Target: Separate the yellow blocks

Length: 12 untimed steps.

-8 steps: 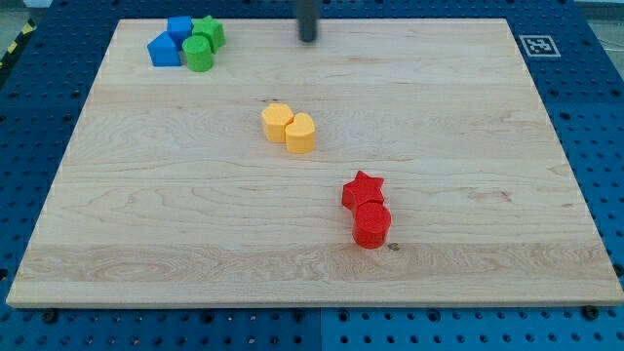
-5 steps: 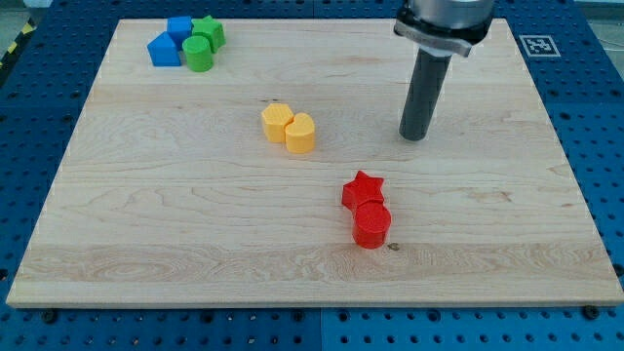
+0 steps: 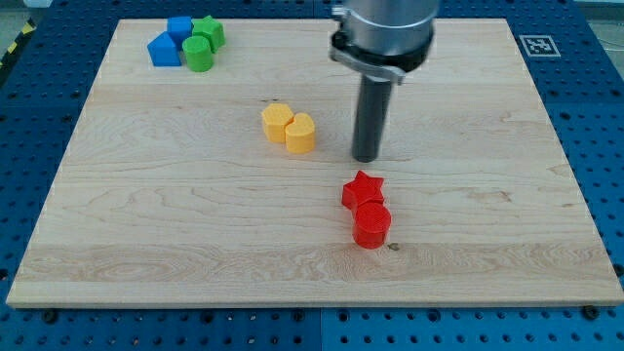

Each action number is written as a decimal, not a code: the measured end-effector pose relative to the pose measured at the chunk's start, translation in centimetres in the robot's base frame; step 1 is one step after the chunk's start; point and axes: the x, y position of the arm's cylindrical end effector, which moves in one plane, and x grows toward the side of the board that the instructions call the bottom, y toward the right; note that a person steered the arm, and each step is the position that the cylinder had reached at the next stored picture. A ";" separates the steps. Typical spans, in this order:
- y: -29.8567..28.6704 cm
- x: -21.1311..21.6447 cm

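Observation:
Two yellow blocks touch each other near the board's middle: a yellow hexagon-like block (image 3: 277,122) on the left and a rounded yellow block (image 3: 300,134) on the right. My tip (image 3: 367,158) rests on the board to the right of the rounded yellow block, a clear gap apart. It is just above the red star (image 3: 363,189).
A red cylinder (image 3: 371,225) touches the red star below it. At the view's top left are clustered two blue blocks (image 3: 166,49), a green star (image 3: 208,32) and a green cylinder (image 3: 198,55). A marker tag (image 3: 536,45) lies at the top right.
My tip came from the view's top, moved down and right, then swung left and down towards the yellow pair. No block has moved.

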 end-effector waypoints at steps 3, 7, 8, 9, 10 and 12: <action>-15.3 -5.1; -4.4 -3.6; -5.3 -4.5; -9.7 -4.8; -14.6 -4.8; -13.9 -5.3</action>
